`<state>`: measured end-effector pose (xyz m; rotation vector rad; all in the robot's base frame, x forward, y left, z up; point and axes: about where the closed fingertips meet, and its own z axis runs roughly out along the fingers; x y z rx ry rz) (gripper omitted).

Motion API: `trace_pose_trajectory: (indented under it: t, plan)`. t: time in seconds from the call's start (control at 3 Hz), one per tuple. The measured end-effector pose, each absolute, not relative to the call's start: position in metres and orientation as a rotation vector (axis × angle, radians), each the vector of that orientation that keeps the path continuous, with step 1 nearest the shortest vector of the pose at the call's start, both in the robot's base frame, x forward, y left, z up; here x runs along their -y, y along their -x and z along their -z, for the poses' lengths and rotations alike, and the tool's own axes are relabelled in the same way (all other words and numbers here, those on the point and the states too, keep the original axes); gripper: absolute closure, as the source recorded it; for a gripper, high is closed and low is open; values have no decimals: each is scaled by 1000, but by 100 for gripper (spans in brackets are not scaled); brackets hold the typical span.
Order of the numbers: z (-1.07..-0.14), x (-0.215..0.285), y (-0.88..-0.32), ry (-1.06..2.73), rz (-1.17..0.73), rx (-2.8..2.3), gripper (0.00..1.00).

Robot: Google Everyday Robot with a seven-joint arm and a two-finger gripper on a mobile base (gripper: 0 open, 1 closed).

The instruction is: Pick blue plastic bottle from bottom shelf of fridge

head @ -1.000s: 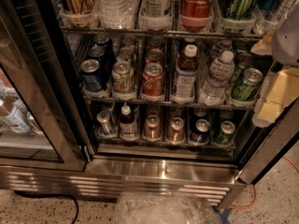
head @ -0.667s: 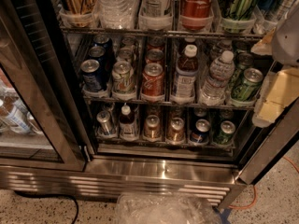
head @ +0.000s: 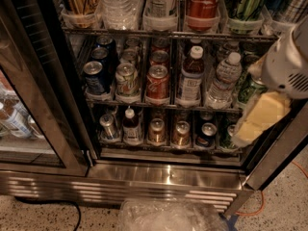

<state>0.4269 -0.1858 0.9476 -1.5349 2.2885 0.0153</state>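
The fridge (head: 168, 174) stands open with its steel base grille below. On the bottom shelf (head: 168, 148) the blue plastic bottle (head: 130, 126), small with a white cap, stands second from the left between a silver can (head: 109, 126) and a copper can (head: 156, 130). More small cans line the shelf to the right. My gripper (head: 255, 121), white with yellowish pads, hangs at the right edge in front of the shelf's right end, well right of the bottle and apart from it. It covers the rightmost cans.
The middle shelf holds cans (head: 157, 83), a white-capped labelled bottle (head: 191, 78) and a clear water bottle (head: 221, 81). A Coca-Cola can (head: 202, 4) stands above. A closed glass door (head: 29, 109) is left, a door frame (head: 279, 148) right, crumpled plastic (head: 168, 215) on the floor.
My gripper has moved left and down, further into view in front of the right end of the lower shelves. The bottle and cans have not moved.
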Motion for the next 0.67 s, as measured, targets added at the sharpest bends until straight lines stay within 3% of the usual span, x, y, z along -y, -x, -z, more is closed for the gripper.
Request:
trace_pose_trajectory:
  t: [0.67]
  plan:
    - [-874,140,-415,1141,-232,-2353,0]
